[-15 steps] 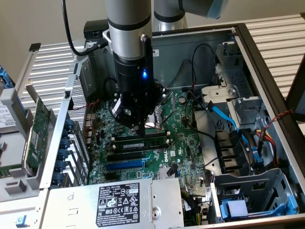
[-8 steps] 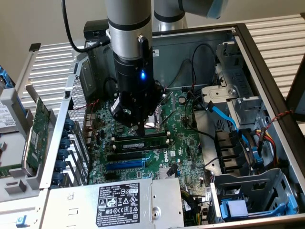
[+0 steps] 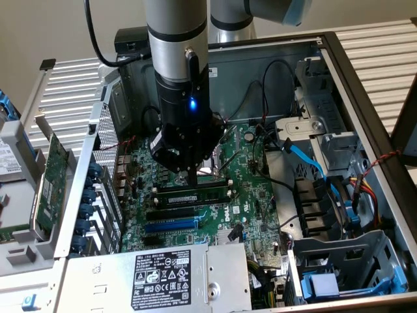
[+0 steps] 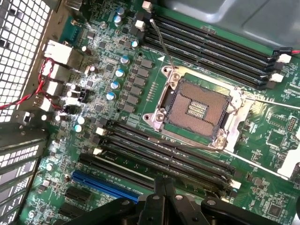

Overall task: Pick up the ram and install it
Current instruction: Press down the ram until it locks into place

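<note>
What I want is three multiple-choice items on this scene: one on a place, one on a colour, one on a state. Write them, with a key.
1. Where is the ram?
A. On the power supply
B. Along a memory slot by the CPU socket, just below the pincer
C. Outside the case

2. What colour is the one coloured long slot on the board?
A. Red
B. Yellow
C. Blue

3. In what state is the CPU socket?
A. Bare, with nothing mounted over it
B. Under a fan
C. Under a heat sink

Key:
1 B, since the green stick lies along a slot beside the socket, under the pincer's tip.
2 C, since one slot near the black ones is blue.
3 A, since the wrist view looks straight down into the socket's open frame.
</note>
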Robot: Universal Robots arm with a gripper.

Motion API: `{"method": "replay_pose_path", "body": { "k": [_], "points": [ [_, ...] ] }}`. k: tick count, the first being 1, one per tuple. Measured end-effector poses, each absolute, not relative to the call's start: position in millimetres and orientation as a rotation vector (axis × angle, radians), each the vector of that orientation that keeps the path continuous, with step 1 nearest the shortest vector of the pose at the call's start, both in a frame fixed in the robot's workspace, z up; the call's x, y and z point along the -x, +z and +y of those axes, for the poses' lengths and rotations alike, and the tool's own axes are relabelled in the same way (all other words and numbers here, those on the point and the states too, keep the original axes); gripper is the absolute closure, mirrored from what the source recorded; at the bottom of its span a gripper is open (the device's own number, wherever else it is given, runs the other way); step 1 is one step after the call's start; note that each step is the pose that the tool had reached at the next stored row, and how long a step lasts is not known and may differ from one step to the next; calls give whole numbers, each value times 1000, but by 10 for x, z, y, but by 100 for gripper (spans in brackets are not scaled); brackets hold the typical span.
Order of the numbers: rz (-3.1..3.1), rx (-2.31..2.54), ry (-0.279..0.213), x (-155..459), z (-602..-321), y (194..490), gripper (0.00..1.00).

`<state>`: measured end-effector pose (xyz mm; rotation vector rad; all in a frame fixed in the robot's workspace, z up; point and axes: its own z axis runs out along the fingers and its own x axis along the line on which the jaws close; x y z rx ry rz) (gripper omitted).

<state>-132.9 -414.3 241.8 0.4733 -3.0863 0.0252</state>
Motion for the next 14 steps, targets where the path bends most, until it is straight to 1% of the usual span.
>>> {"method": "replay_pose_path", "body": {
  "k": [4,9,14],
  "points": [
    [-3095,-405,28,1329,-4143,2418,89],
    [-3101,-334,48,1329,-4143,2418,89],
    [-3109,-239,49,1329,-4143,2418,89]
  ]
}}
